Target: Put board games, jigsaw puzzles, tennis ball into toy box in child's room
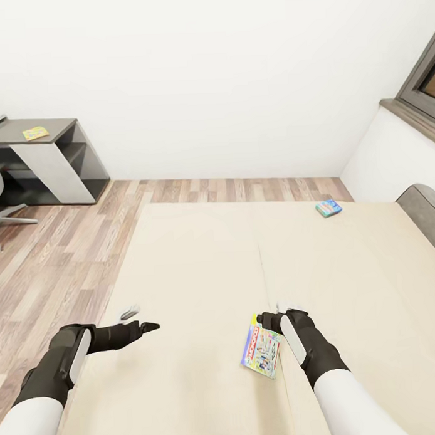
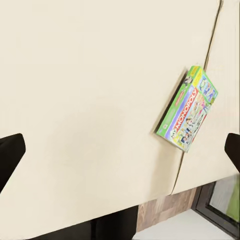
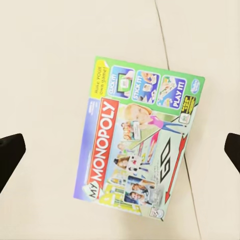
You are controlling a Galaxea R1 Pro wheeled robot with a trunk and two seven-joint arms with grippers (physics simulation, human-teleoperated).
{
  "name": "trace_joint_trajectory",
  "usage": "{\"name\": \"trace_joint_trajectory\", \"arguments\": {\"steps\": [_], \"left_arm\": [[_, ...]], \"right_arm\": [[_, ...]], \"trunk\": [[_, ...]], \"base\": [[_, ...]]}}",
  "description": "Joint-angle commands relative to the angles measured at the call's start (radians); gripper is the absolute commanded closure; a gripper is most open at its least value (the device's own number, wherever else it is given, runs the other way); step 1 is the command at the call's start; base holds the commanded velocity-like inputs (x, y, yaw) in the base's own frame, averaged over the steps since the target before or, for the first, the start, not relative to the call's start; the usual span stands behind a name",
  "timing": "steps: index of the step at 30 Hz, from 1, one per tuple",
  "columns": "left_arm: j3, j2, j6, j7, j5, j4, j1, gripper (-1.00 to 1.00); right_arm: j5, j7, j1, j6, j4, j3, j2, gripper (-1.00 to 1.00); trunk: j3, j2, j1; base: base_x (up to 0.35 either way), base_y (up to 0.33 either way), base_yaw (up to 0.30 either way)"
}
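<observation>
The first pickup from the bed (image 1: 200, 268) is still to be made: the right gripper (image 1: 271, 319) hovers with fingers spread wide, holding nothing, directly above the Monopoly board game (image 3: 140, 142) lying flat just below it. The left gripper (image 1: 136, 320) idles wide open off to its side. Next the robot likely needs to descend and close across the box's edges.

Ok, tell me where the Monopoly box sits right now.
The colourful flat Monopoly game box lies on the cream mattress in the head view, at the near edge, just below the right pincer.
</observation>
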Motion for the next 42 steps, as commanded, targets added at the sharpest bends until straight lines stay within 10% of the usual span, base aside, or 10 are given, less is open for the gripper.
{"name": "trace_joint_trajectory", "arguments": {"steps": [1,16,42], "left_arm": [[0.006,0.004,0.008,-0.020,0.004,0.000,-0.001,-1.00],[0.042,0.049,0.004,-0.285,0.001,0.001,0.000,-1.00],[0.053,0.054,0.004,-0.307,0.001,0.003,0.001,-1.00]], "right_arm": [[-0.011,-0.008,0.000,0.003,-0.001,-0.002,0.001,-1.00],[-0.009,-0.008,0.000,0.001,-0.001,-0.002,0.001,-1.00],[-0.008,-0.008,0.000,-0.001,-0.001,-0.002,0.001,-1.00]], "trunk": [[-0.003,-0.002,0.000],[-0.028,-0.002,0.000],[-0.071,-0.002,0.000]], "base": [[0.000,0.000,0.000],[0.000,0.000,0.000],[0.000,0.000,0.000]]}}
